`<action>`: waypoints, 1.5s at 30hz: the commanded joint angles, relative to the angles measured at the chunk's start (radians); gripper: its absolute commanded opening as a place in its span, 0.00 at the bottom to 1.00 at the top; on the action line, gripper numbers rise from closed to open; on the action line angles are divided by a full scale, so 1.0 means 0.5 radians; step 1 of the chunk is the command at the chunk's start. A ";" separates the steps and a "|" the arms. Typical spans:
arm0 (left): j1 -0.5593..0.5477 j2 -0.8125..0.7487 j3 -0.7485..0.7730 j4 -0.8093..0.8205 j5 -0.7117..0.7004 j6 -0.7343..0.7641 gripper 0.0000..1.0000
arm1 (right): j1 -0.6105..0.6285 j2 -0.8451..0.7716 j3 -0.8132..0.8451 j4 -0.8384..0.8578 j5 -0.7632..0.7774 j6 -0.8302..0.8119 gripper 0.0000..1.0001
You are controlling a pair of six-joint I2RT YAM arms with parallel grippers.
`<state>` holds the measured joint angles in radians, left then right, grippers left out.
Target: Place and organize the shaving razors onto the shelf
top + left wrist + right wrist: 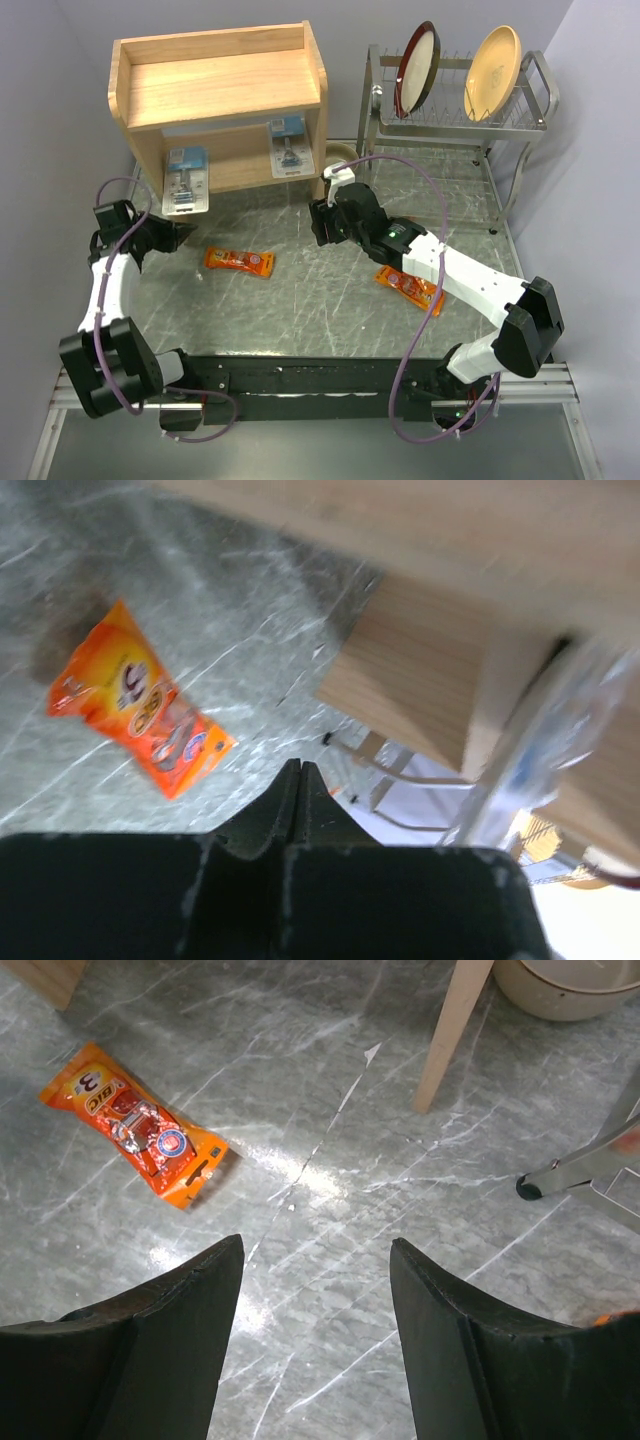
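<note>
2 blister packs (186, 180) (287, 148) on shelf (220, 90) lower tier, 2 orange packs (238, 262) (410, 288) on table (310, 310), L gripper (300, 770) pressed closed, R gripper (315, 1245) spread

Robot lab bench: two arms (470, 280) bolted to a marble-look table (310, 310), bare walls (40, 120).

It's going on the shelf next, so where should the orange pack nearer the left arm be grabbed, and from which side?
Probably across its short width, near the middle, coming straight down from above. The orange pack lies flat on the table, long axis roughly left to right, so the long edges give the narrowest pinch.
</note>
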<state>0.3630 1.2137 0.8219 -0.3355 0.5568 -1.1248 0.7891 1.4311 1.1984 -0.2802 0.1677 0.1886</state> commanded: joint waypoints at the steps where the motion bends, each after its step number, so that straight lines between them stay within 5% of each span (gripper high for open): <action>1: -0.008 0.085 0.243 0.088 0.052 -0.159 0.01 | -0.013 0.003 0.061 0.070 0.027 -0.018 0.68; 23: -0.097 0.306 0.347 0.235 0.049 -0.318 0.01 | -0.010 0.123 0.202 0.091 -0.111 -0.064 0.68; 30: -0.100 0.303 0.219 0.401 0.092 -0.395 0.01 | 0.038 0.398 0.557 0.161 -0.145 -0.135 0.68; 35: -0.057 0.104 0.169 0.233 0.068 -0.273 0.02 | 0.112 0.733 1.010 0.238 0.017 -0.169 0.71; 38: 0.028 -0.049 0.139 -0.006 0.028 -0.178 0.24 | 0.137 1.009 1.381 0.253 0.094 -0.126 0.59; 45: 0.179 -0.332 0.114 -0.295 -0.095 0.077 0.21 | 0.171 1.533 1.984 0.339 0.162 -0.107 0.33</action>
<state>0.4286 1.1038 0.8852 -0.3824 0.5472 -1.1854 0.8692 2.1128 2.0384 -0.1848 0.1997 0.1268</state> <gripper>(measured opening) 0.221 0.396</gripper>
